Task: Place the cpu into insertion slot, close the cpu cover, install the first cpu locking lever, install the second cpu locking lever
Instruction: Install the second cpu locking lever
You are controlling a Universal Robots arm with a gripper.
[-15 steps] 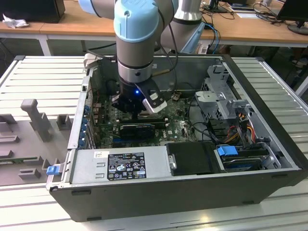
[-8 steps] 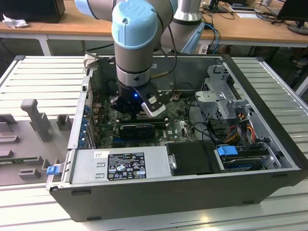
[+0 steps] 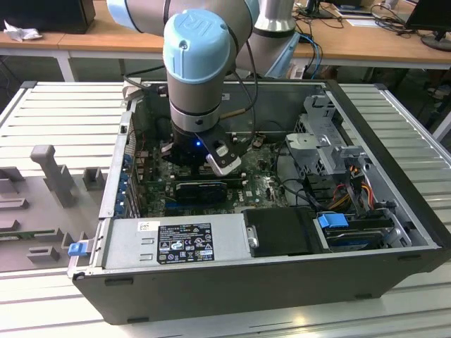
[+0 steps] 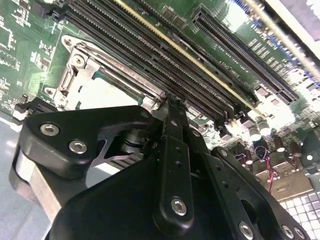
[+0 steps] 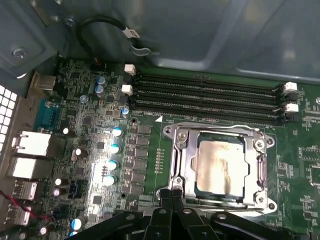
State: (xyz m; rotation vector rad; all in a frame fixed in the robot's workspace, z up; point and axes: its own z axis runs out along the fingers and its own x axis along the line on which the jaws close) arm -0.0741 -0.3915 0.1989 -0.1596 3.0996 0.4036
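The cpu (image 5: 218, 167) lies seated in the insertion slot (image 5: 176, 167) under the lowered cpu cover (image 5: 262, 165), while the gripper (image 5: 171, 192) (fingers pressed together, holding nothing) hides the socket's near edge.

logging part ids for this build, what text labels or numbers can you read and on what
Black label on the power supply: print too small to read.
White sticker beside it: too small.
Motherboard silkscreen: blurred, unreadable.
cpu top: washed out by glare, nothing readable.
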